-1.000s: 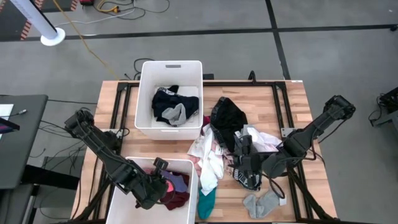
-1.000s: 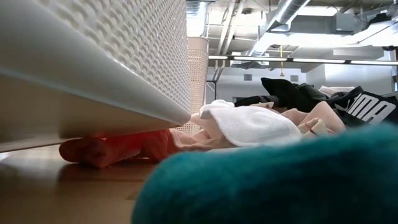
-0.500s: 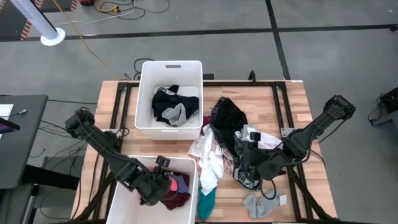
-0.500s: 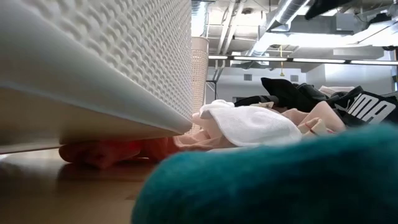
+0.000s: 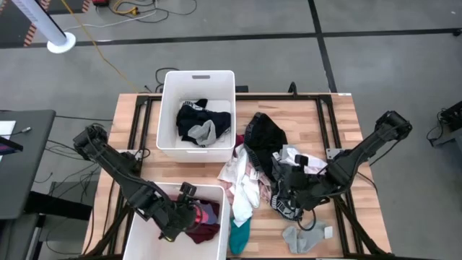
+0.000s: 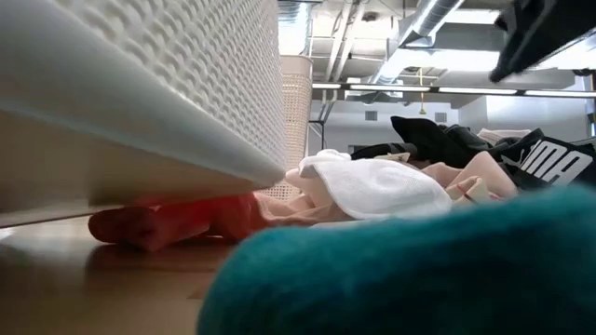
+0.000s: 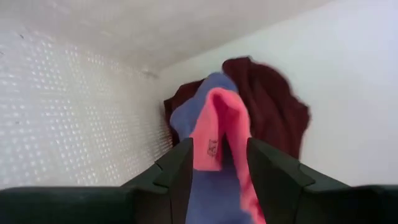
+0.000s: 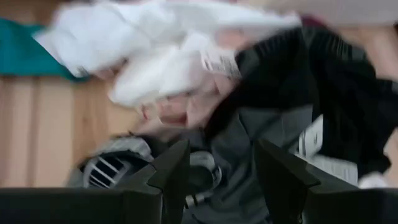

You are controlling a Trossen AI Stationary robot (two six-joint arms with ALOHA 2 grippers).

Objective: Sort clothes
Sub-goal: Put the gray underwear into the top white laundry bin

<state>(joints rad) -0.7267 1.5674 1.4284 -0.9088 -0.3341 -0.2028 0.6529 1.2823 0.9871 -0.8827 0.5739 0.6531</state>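
a pale wooden table (image 5: pixel 339 115) stands on a grey floor. the left gripper (image 7: pixel 217 163) is down inside the near white rectangular plastic bin (image 5: pixel 137 231), its fingers parted either side of a pink and blue sock (image 7: pixel 214 134) lying on a maroon garment (image 7: pixel 273 99). whether they grip the sock i cannot tell. the right gripper (image 8: pixel 216 163) hangs with fingers spread over the loose pile of white, black and grey clothes (image 5: pixel 271 170) mid-table. a far white plastic bin (image 5: pixel 197 83) holds dark garments (image 5: pixel 196 123).
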